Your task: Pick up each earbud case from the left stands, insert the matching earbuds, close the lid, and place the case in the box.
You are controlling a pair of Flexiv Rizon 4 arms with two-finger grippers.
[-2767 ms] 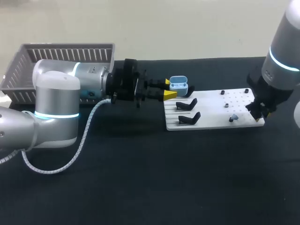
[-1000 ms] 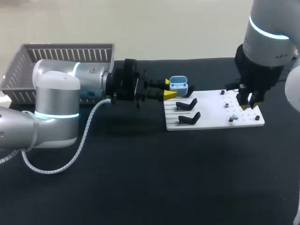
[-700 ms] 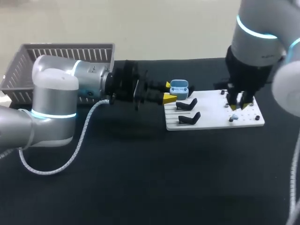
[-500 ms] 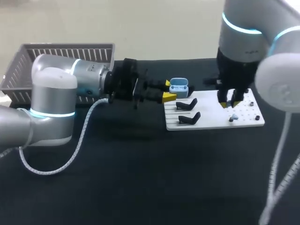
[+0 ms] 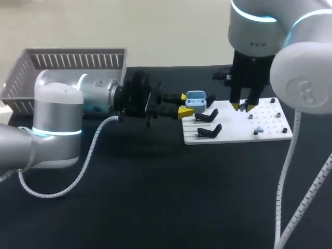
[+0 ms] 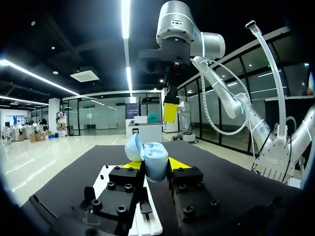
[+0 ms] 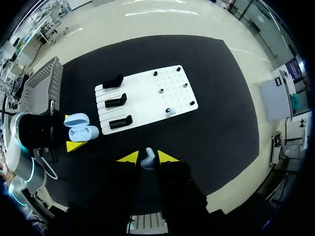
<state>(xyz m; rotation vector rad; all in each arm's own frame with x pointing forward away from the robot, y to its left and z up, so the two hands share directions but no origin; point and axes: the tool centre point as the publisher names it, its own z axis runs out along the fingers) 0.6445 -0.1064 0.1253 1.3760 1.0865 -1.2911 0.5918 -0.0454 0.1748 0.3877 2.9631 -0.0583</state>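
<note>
Basket (image 5: 67, 61) of gray slats sits at the far left back of the counter (image 5: 155, 197); what lies in it cannot be made out. In front of it the left arm (image 5: 57, 122) comes in low and stretches level across the counter toward the right, wrist horizontal, with a white coiled cable (image 5: 88, 161) looping down from it.

The left end effector (image 5: 182, 105) is clamped on the pale blue case (image 5: 196, 98), 1 yellow tip on each side. The case's lid stands open. It is held just off the left edge of the white board (image 5: 236, 124), clear of the stands (image 7: 116, 102). These 3 black stands lie in a row on the board's left half.

The board's right half carries small black pegs (image 5: 279, 114), and the other earbud (image 5: 259, 129) lies there near the front edge.

From the upper right the right arm (image 5: 290, 67) comes down with its wrist pointing straight at the counter. The right end effector (image 5: 242, 107) hangs above the board, just right of the case and apart from it. Its 2 tips are closed on a pale earbud (image 7: 147, 161), pinched between them.
</note>
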